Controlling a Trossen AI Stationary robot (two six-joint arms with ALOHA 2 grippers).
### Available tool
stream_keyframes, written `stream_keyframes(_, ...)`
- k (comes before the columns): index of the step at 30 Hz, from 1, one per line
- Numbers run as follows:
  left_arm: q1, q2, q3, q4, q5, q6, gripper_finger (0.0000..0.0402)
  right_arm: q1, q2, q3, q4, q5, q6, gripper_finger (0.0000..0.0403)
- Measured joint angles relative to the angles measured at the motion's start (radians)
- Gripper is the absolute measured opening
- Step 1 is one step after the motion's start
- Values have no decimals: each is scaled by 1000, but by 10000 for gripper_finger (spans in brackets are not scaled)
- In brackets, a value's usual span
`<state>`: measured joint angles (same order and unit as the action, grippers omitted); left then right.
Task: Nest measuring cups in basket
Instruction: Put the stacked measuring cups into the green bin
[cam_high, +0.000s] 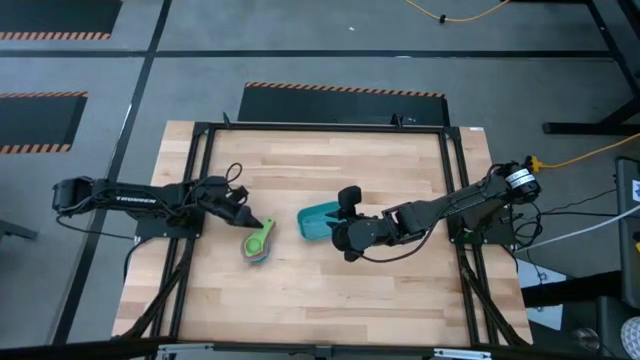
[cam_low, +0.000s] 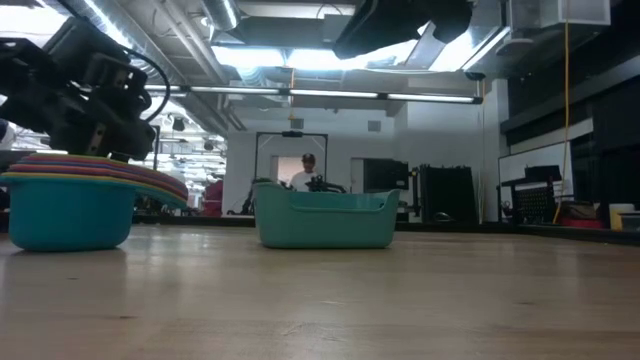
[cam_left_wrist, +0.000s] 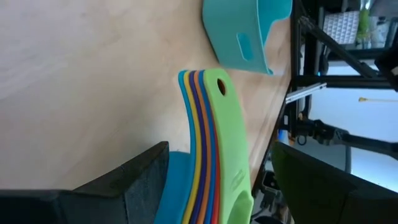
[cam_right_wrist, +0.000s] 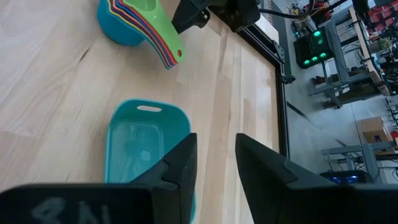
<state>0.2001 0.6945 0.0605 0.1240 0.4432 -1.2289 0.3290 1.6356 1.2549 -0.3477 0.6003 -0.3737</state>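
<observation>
The nested measuring cups (cam_high: 257, 243) sit on the desk (cam_high: 330, 160) left of the empty teal basket (cam_high: 318, 222). The left tool (cam_left_wrist: 217, 180) straddles their stacked handles, spread wide; close squarely before lifting. The right tool (cam_right_wrist: 214, 163), half-open and empty, hovers well above the basket

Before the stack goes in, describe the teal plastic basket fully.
The teal rounded-rectangular plastic basket stands upright on the wooden table, near its middle. It has a thick rim and a slot handle in an end wall. It looks empty. The right gripper hangs well above it, apparently not gripping it; the nested measuring cups sit apart.
</observation>
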Motion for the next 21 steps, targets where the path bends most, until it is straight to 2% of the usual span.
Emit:
stream_keyframes(8, -6, 0, 0, 23, -63, -26, 276, 0, 0, 0, 23, -1, -5, 115)
stream_keyframes(15, -10, 0, 0, 56, -65, -52, 276, -2, 0, 0, 34, -1, -5, 115)
stream_keyframes(21, -59, 35, 0, 52, -95, -75, 276, -22, 0, 0, 36, -2, -5, 115)
